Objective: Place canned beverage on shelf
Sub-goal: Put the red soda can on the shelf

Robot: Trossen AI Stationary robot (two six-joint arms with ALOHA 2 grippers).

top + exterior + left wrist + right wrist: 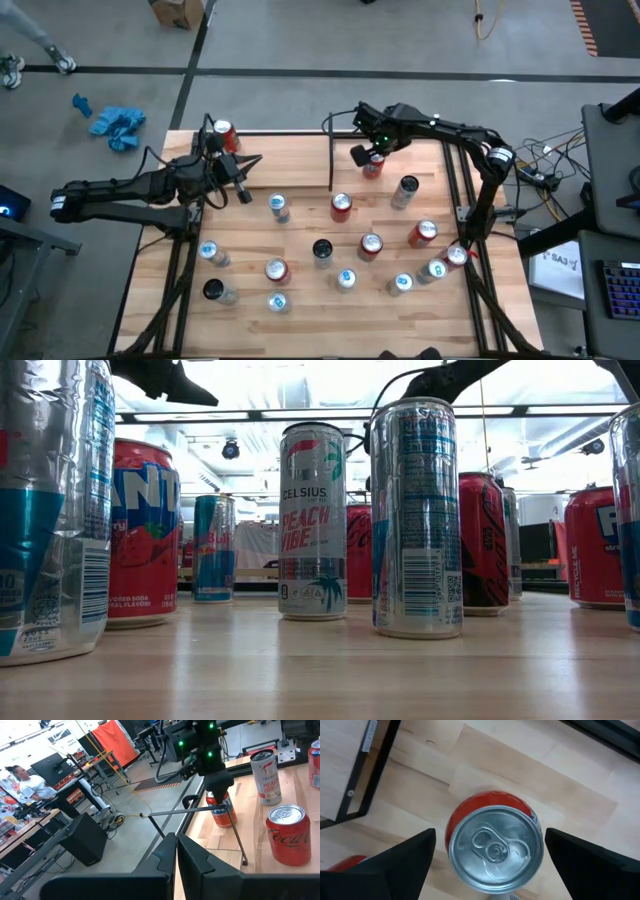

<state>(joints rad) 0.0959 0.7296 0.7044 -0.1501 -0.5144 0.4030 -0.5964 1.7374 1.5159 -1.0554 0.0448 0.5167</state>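
Red can (492, 847) is seen upright on the table top, just beside the black frame post (331, 160). Right gripper (487, 857) is held directly over it, jaws spread wide either side, not touching. Left gripper (176, 851) is parked at the table's left edge, jaws closed together.

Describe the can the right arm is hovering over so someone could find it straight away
Start at the thin black metal shelf frame standing at the wooden table's far edge. Just right of it, under the right end effector, stands a red aluminium can. Unlike the other cans scattered nearer, it stands alone between the open fingers.
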